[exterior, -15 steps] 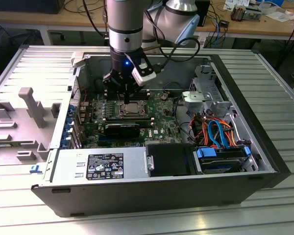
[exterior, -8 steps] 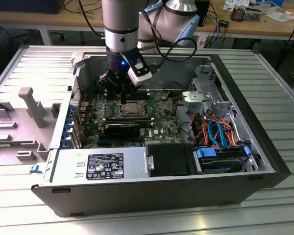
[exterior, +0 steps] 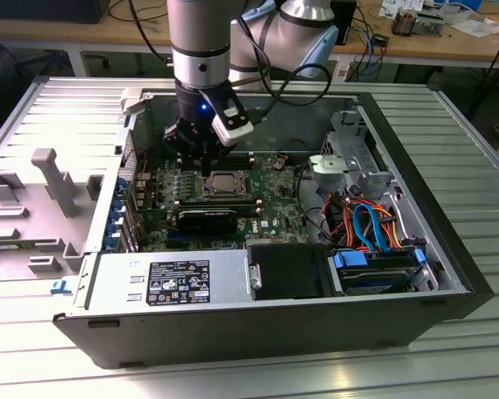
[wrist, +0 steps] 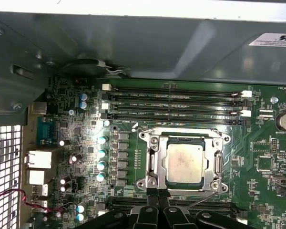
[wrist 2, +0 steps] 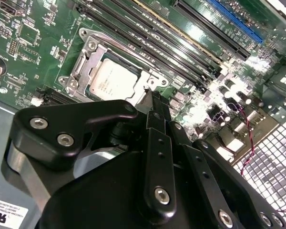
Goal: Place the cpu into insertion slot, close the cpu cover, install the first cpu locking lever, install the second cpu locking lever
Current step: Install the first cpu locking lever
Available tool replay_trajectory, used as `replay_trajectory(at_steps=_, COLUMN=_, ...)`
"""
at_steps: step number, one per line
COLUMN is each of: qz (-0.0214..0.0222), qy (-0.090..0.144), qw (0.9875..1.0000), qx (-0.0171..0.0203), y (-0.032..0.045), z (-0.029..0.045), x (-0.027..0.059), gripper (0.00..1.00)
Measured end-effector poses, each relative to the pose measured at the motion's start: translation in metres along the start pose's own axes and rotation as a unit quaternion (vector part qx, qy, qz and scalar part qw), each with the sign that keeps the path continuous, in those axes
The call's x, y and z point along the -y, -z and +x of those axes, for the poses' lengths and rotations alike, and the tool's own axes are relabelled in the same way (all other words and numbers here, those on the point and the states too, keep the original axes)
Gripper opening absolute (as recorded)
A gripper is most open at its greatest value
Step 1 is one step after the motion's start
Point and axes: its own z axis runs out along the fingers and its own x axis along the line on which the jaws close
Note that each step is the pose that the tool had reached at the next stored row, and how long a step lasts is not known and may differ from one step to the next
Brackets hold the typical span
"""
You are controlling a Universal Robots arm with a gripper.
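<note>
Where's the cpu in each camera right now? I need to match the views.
Exterior view: the cpu sits mid-board, just beside the gripper tips.
Second wrist view: cpu lies beyond the closed fingers.
First wrist view: cpu sits in its metal frame, past the fingertips.
Shared landmark: the long black memory slots alongside the socket.

Silvery-grey square cpu [wrist: 183,161], silver metal cpu cover frame [wrist: 153,162], green circuit board [wrist: 262,157], black gripper [wrist: 158,194], blue cables [exterior: 368,223].
</note>
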Motion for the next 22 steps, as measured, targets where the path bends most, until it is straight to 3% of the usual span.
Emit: replay_trajectory(at_steps=22, qz=0.0000, qy=0.000, qw=1.0000, qx=0.0001, y=0.0000, z=0.0206, x=-0.0011, gripper=0.11)
